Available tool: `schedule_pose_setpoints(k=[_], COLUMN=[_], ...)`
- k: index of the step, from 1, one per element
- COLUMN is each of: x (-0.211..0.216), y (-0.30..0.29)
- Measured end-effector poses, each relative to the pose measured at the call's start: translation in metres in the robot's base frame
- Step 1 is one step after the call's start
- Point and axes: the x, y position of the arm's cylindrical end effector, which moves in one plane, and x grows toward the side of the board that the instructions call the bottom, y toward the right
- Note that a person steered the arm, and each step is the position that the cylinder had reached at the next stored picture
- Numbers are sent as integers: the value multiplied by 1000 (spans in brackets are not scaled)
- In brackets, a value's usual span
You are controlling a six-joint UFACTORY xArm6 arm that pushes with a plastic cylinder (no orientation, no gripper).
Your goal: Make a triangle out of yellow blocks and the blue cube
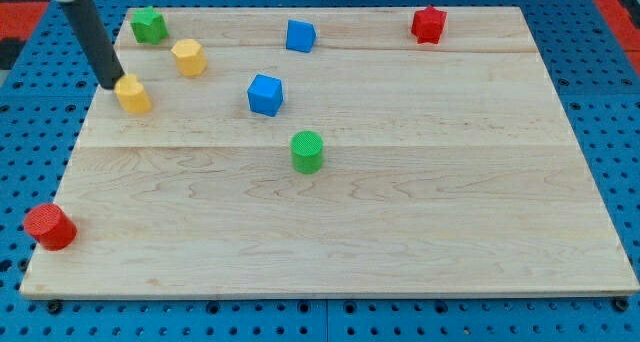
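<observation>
A wooden board [400, 212] is lying on a blue pegboard. My tip [111, 83], a bare rod holding nothing, is touching the left side of a yellow block [132, 94]. Another yellow block [188, 57] is sitting near, up-right. The blue cube [265, 94] is standing further right, with a green cylinder [307, 151] just below it.
</observation>
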Motion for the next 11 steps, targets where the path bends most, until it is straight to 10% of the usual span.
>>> schedule_pose_setpoints(k=[11], x=[-38], y=[14])
